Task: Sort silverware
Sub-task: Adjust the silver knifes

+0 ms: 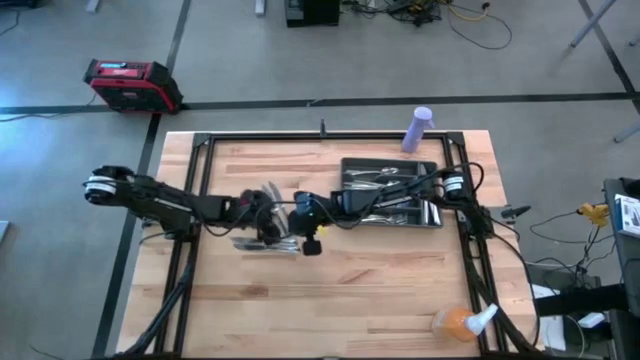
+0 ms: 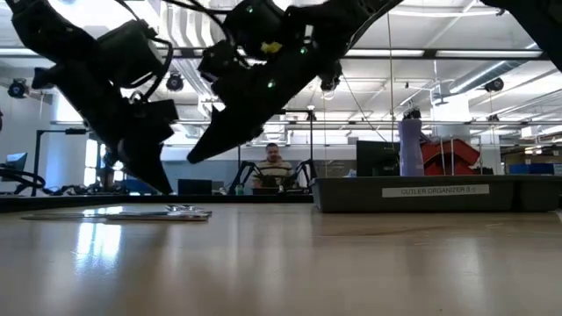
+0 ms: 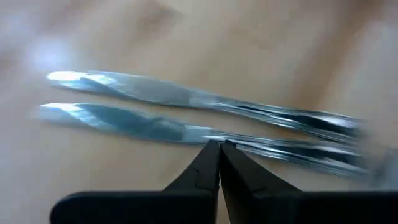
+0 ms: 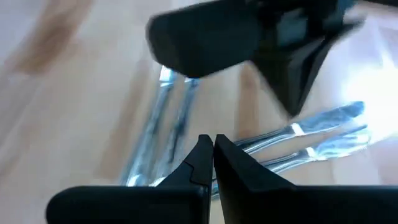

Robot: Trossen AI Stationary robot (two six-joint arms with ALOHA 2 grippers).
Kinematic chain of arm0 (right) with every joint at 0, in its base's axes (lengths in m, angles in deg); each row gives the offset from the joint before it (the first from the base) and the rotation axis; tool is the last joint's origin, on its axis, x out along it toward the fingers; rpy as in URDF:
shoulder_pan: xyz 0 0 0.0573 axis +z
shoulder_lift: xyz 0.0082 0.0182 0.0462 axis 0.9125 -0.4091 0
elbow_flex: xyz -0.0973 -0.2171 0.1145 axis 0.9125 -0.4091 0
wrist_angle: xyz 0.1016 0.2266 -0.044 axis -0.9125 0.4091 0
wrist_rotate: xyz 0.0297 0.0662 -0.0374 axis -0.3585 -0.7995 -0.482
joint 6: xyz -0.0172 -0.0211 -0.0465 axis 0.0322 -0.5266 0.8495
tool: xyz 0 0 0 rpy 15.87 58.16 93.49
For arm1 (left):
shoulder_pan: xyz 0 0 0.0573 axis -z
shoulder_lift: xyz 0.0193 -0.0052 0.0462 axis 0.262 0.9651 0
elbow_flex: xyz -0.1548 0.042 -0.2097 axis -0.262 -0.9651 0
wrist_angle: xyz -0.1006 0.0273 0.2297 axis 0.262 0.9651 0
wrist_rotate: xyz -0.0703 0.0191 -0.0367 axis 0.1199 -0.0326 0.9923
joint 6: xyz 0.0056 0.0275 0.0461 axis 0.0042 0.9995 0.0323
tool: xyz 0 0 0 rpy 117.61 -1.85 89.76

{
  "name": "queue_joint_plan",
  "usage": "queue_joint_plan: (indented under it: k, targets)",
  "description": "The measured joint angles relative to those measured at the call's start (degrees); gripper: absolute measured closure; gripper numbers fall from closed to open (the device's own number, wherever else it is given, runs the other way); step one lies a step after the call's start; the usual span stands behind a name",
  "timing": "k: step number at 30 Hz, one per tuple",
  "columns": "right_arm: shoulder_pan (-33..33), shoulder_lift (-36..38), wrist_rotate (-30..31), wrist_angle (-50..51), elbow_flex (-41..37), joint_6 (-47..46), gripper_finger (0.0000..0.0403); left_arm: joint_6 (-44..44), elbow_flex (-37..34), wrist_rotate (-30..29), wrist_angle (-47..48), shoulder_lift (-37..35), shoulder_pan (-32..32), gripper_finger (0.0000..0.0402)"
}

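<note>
Silverware lies loose on the table at left of centre in the high view; more fills the tray at upper right. Left gripper and right gripper hover above the loose pieces, jaws pressed together, empty.

One camera looks straight down on the table; another sits level at its surface. Both wrist cameras hang close above the same loose silverware.
</note>
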Motion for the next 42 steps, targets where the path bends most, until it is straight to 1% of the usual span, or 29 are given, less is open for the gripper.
queue_joint_plan:
  k: [1, 3, 6, 7, 9, 12, 15, 18, 23, 27, 31, 35, 39, 42]
  targets:
    - [0.0, -0.9, -0.1, -2.1, 0.0, -1.3, 0.0403, -0.3, -0.1, -3.3, 1.6, -0.7, -0.6, 0.0402]
    - [-0.1, -2.5, 0.0, -3.8, 0.0, -3.3, 0.0403, 0.7, -0.2, -6.6, 1.1, -1.6, -2.3, 0.0402]
    - [0.0, -4.8, 0.0, -6.8, 0.1, -6.2, 0.0403, 7.8, -0.2, -6.8, -4.4, -2.4, -5.6, 0.0402]
    - [0.0, -5.4, 0.2, -7.2, 0.2, -6.9, 0.0403, 10.3, -0.1, -5.5, -6.5, -2.2, -7.0, 0.0402]
    - [0.2, -6.5, 1.0, -7.8, 0.3, -7.7, 0.0403, 14.3, 0.0, -0.8, -10.2, -1.6, -10.4, 0.0402]
    - [0.4, -7.4, 2.6, -8.4, 0.4, -9.0, 0.0403, 18.0, -0.1, 5.8, -14.1, 1.1, -16.0, 0.0402]
    - [0.4, -7.5, 2.7, -8.2, 0.4, -10.4, 0.0403, 20.1, -0.2, 8.8, -16.8, 4.7, -20.3, 0.0402]
    - [0.4, -7.5, 2.6, -5.2, 0.5, -10.9, 0.0403, 20.2, -0.2, 12.0, -20.6, 9.0, -22.2, 0.0402]
    - [0.4, -6.3, 2.0, 0.3, 0.8, -10.9, 0.0403, 14.9, -0.4, 12.2, -20.8, 14.0, -21.8, 0.0402]
    - [0.4, -4.1, 2.0, 7.5, 0.8, -10.1, 0.0403, 9.9, -1.1, 11.1, -18.1, 14.3, -19.9, 0.0402]
    - [0.4, -1.8, 4.2, 11.0, 0.7, -6.9, 0.0403, 6.6, -1.7, 11.3, -12.9, 10.5, -16.5, 0.0402]
    - [0.1, 0.0, 6.1, 11.2, 0.7, -3.7, 0.0403, 3.7, -2.1, 13.2, -4.6, 4.3, -12.5, 0.0402]
    - [-0.2, 1.1, 5.5, 12.1, 0.5, -2.5, 0.0403, -1.9, -2.3, 13.2, 5.5, -1.8, -8.1, 0.0402]
    - [-0.1, 1.3, 4.3, 11.5, 0.5, -1.1, 0.0403, -6.0, -2.3, 10.6, 8.9, -4.5, -5.0, 0.0402]
